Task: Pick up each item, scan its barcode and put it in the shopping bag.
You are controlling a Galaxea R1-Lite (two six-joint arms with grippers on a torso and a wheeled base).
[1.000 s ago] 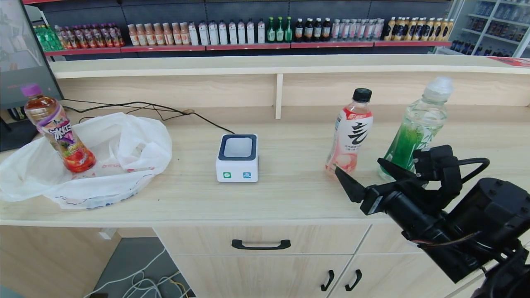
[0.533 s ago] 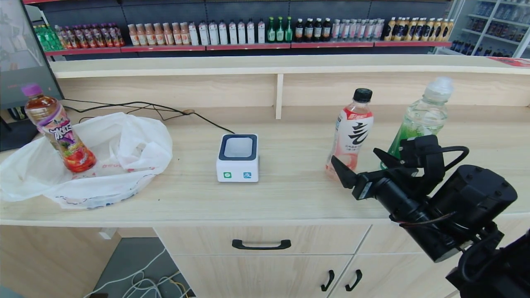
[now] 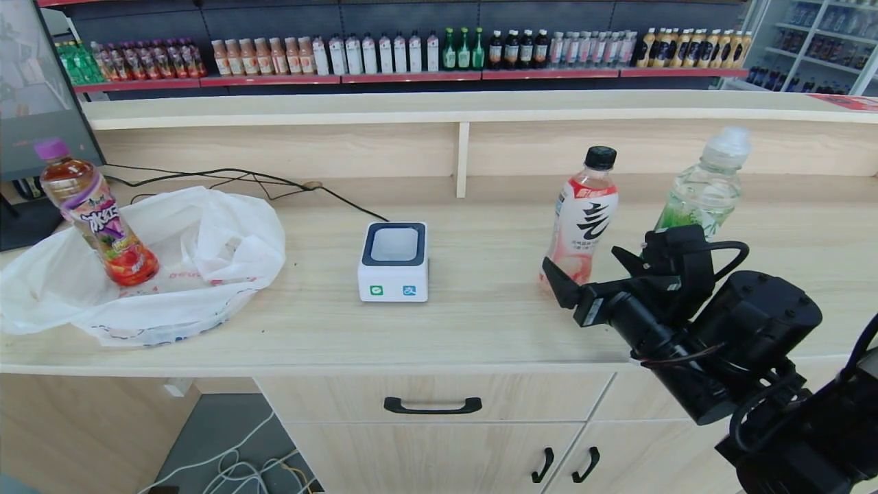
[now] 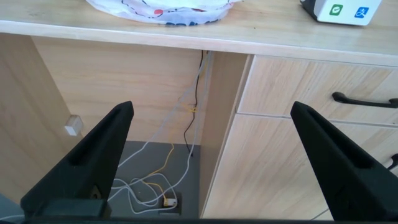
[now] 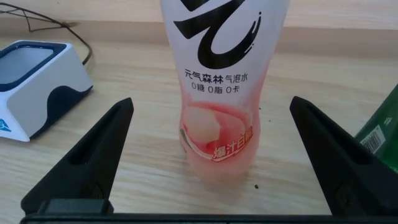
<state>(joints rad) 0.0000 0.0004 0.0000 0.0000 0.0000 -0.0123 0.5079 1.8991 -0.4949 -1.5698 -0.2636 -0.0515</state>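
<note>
Now the right gripper [image 3: 586,264] has crept up and to the left across the lower right of the head view. A second ago its dark fingers sat lower, in front of the clear bottle with the green label [image 3: 696,199]. At this moment they are level with the foot of the pink-and-white drink bottle with the black cap [image 3: 579,219]. The fingers are spread wide, nothing between them is gripped.

From the right wrist view, the gripper [image 5: 211,102] frames that pink bottle [image 5: 217,93] dead centre. The bottle stands upright on the pale wooden counter [image 3: 480,322], with clear space on both sides between it and the fingers. A sliver of the green-labelled bottle [image 5: 379,130] shows at the right edge, just beside the pink one.

Nothing else has budged. The white box scanner with its dark-rimmed window [image 3: 393,262] still sits mid-frame, well apart from both bottles. The white plastic shopping bag [image 3: 206,233] lies crumpled at the left of the frame. An amber tea bottle with a purple cap [image 3: 92,216] stands upright on it, as before.

Down below, the left gripper [image 4: 211,109] hangs beneath the counter edge facing the cabinet front, fingers wide apart and holding nothing. The bag [image 4: 161,9] and scanner [image 4: 339,9] peek in along the top of that view.
</note>
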